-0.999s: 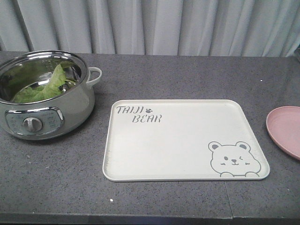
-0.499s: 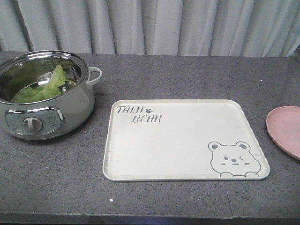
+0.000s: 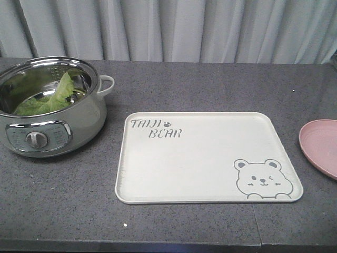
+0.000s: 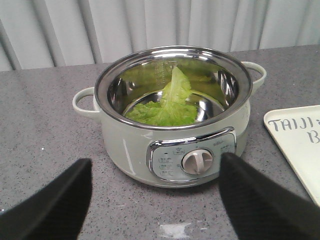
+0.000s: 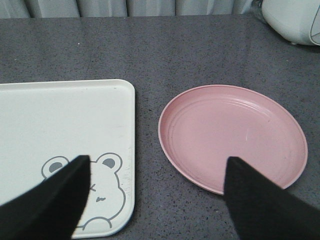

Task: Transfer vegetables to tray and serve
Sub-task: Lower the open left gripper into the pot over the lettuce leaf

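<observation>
Item one, far left: the electric pot [image 3: 87, 118] had a pale body, a steel bowl, a dial on its front and a loop handle on each side. It stood on the dark grey countertop [image 3: 63, 205]. Inside it lay the lettuce leaves [image 3: 50, 100], bright green, one leaf leaning up against the bowl's far wall (the others lay low in the bottom). Your left gripper [image 4: 153, 160] hung on the near side of the pot, its black fingers [image 4: 55, 200] spread wide and holding nothing.

Item two, centre: the tray [image 3: 200, 158] was cream-white and lay flat on the countertop, just right of the pot and apart from it. It carried "TAIJI BEAR" lettering at its far left corner and a winking bear at its near right.

Item three, right: a round pink plate [image 3: 321, 145] sat beside the tray's right edge, with a strip of countertop between them. Your right gripper [image 5: 157, 160] hovered over that strip, fingers [image 5: 45, 200] wide apart and gripping nothing.

Backdrop: a grey pleated curtain [image 3: 184, 31] hung behind the countertop.
</observation>
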`<state>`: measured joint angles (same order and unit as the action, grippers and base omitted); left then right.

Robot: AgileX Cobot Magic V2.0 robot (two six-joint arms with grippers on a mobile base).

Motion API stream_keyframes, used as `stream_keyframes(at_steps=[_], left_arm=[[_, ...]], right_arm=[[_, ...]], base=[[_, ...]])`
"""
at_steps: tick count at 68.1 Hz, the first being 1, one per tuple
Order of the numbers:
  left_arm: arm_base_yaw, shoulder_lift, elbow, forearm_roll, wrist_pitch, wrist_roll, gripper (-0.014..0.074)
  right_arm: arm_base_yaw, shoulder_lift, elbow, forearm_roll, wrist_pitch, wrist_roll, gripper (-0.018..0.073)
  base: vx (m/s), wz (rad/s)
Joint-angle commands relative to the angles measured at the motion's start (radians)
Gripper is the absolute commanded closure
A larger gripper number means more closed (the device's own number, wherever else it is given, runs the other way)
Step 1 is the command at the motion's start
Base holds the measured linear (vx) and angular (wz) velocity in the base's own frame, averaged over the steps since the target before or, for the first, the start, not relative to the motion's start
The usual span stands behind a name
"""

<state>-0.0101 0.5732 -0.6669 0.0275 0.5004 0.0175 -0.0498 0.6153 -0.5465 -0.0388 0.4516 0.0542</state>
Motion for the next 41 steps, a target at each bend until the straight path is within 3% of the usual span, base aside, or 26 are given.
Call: stream_keyframes(at_steps=[1,12,21,28,41], left_arm=[[0.004,0.007,-0.034,0.001,-0.07,-0.008,-0.0046],[0.004,0.007,-0.034,-0.005,-0.076,-0.017,-0.0041],[0.004,0.014,-0.035,-0.099,-0.122,-0.065,-0.0018],[0.004,0.054,-0.039,-0.097,-0.146,0.039,-0.0003],[0.004,0.264,-0.195,-0.104,0.033,0.075,0.0029]], right_arm=[[0.002,0.007,-0.033,-0.013,-0.064,-0.006,-0.013],[0.002,0.007,-0.033,-0.008,-0.064,-0.006,-0.0144],[0.002,0.007,-0.033,-0.008,-0.064,-0.006,-0.0108],[0.002,0.007,-0.033,-0.008,-0.062,-0.006,-0.0063],[0.002,0.007,-0.033,-0.008,-0.063,-0.006,0.0027]], base=[[0.0,0.0],[0.0,0.0],[0.0,0.0],[0.0,0.0],[0.0,0.0]])
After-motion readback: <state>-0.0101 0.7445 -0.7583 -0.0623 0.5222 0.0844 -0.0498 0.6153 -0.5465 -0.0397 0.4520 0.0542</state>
